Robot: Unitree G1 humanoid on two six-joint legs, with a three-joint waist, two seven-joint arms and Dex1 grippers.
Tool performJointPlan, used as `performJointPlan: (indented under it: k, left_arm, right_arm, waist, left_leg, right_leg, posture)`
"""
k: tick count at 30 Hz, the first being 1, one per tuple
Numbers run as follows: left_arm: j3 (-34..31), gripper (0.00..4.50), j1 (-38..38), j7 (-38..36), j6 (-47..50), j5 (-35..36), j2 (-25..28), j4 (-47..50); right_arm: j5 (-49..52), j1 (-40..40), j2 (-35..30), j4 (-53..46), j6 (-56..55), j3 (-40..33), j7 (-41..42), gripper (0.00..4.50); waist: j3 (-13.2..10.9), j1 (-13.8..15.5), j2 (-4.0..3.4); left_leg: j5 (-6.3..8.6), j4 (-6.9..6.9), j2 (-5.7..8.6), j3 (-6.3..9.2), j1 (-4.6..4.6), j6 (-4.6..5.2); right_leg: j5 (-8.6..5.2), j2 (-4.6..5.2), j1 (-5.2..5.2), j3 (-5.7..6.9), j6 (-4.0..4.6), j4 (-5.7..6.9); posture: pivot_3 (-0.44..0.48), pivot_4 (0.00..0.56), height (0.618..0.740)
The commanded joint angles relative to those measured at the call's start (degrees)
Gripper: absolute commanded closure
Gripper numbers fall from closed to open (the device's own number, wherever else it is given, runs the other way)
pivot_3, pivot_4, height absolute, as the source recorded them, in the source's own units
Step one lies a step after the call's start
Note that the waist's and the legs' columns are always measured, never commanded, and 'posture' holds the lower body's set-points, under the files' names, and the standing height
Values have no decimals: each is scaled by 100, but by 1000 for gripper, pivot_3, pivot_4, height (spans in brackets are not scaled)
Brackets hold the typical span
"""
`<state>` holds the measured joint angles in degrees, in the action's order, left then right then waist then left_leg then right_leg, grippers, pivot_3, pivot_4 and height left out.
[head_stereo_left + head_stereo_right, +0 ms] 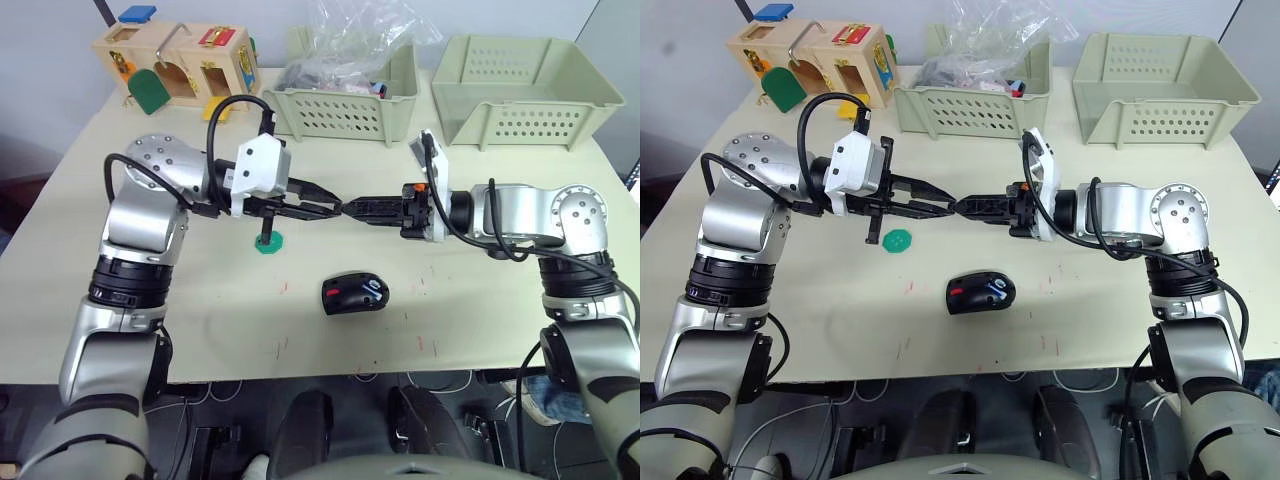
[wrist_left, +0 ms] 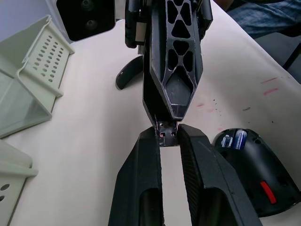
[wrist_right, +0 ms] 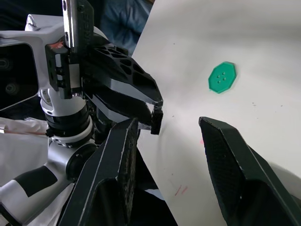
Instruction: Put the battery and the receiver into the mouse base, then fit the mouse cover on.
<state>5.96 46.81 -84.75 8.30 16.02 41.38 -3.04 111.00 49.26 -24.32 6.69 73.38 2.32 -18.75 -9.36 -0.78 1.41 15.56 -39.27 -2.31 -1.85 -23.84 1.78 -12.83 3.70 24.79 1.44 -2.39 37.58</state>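
Meeting tip to tip above the worktop (image 1: 480, 320), the two pincers frame the receiver (image 2: 168, 135). The left pincer (image 1: 325, 210) is clenched on this tiny dark-and-silvery stub, right at its fingertips. The right pincer (image 1: 347, 208) is released, its fingers spread partway on either side of the stub.

The receiver looks light, rigid and very short, so I judge it easy to drop or twist. The best hold is probably squarely across its flat sides, leaving the plug end free.

The mouse base (image 1: 354, 295) lies open on the worktop just in front of the pincers. From the head it shows red inside, while the left wrist view also reveals a blue-and-silver battery (image 2: 236, 139) seated in it. The right wrist view makes the right fingers' gap plain, and it takes in a green disc (image 3: 222, 76) beyond.
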Motion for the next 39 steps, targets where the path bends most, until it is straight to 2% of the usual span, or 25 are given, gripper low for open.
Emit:
performJointPlan:
  k: [1,14,15,17,18,19,31,33,34,35,36,37,38,39]
  left_arm:
    - [-38,4410,92,10,-26,94,60,138]
    - [-2,4410,133,5,-43,60,78,78]
    - [1,4410,133,1,-55,56,81,70]
    - [5,4410,133,-2,-69,55,84,59]
    - [7,4410,135,1,-73,55,85,52]
    - [11,4410,134,1,-80,53,91,46]
    - [31,4410,-22,9,153,138,161,161]
    - [-20,3397,-82,104,500,280,148,222]
    - [-29,3196,-122,117,613,319,173,252]
    - [-57,2674,-174,159,750,377,189,295]
    - [-139,2520,-248,280,1040,524,184,380]
    - [-207,2073,-347,360,1272,653,195,480]
    - [-253,1839,-414,425,1438,746,204,562]
    - [-293,1333,-493,487,1582,830,213,654]
  right_arm:
    - [200,173,4,-113,-101,-84,-9,2306]
    - [200,184,47,-166,-121,-84,-24,2306]
    - [200,175,48,-180,-127,-80,-32,2861]
    - [200,157,50,-212,-127,-76,-27,3611]
    - [200,151,48,-221,-129,-76,-28,4275]
    - [200,143,47,-228,-129,-78,-26,4434]
    - [200,137,-10,-353,-87,-35,1,4434]
    - [200,134,-65,-371,-55,-7,-12,4500]
    - [200,130,-107,-387,-35,8,-10,4500]
    - [200,121,-147,-401,-17,12,-4,4500]
    - [200,113,-249,-427,39,34,15,4500]
    - [200,108,-359,-449,96,56,32,4500]
    - [200,105,-439,-462,128,79,52,4500]
    - [200,109,-545,-477,166,116,83,4500]
  waist:
    - [0,0,0]
    - [0,0,0]
    - [0,0,0]
    - [0,0,0]
    - [0,0,0]
    - [0,0,0]
    - [0,0,0]
    - [0,-3,0]
    - [0,-4,0]
    - [0,-4,0]
    - [0,-5,0]
    - [-1,-6,-1]
    - [-1,-5,-1]
    - [-1,-3,-1]
  left_leg:
    - [0,0,0,0,0,0]
    - [0,0,0,0,0,0]
    - [0,0,0,0,1,0]
    - [0,0,0,0,0,0]
    - [0,0,0,0,0,0]
    - [0,0,0,1,0,0]
    - [0,0,0,0,0,0]
    - [0,0,0,1,0,0]
    - [0,0,0,1,1,0]
    - [0,0,0,2,1,0]
    - [0,0,0,2,1,0]
    - [0,0,0,1,1,0]
    - [0,0,-1,2,0,0]
    - [0,0,-1,3,0,0]
  right_leg:
    - [0,0,0,0,0,1]
    - [0,0,0,-1,0,2]
    - [0,0,0,0,0,2]
    - [0,0,0,-1,0,2]
    - [0,0,0,-1,0,2]
    - [0,0,0,0,0,2]
    - [0,0,1,-1,0,2]
    - [0,0,1,-1,0,2]
    - [0,0,1,-3,0,3]
    - [0,0,1,-3,0,3]
    - [0,0,1,-3,0,3]
    - [0,0,1,-4,0,3]
    - [0,0,2,-4,0,2]
    - [0,1,2,-4,0,2]
  posture:
    - [0,150,740]
    - [0,150,740]
    - [0,150,740]
    - [0,150,740]
    - [0,150,740]
    - [0,150,740]
    - [0,150,740]
    - [0,150,740]
    - [0,150,740]
    - [0,150,740]
    - [0,150,740]
    - [0,150,740]
    - [0,150,740]
    - [0,150,740]
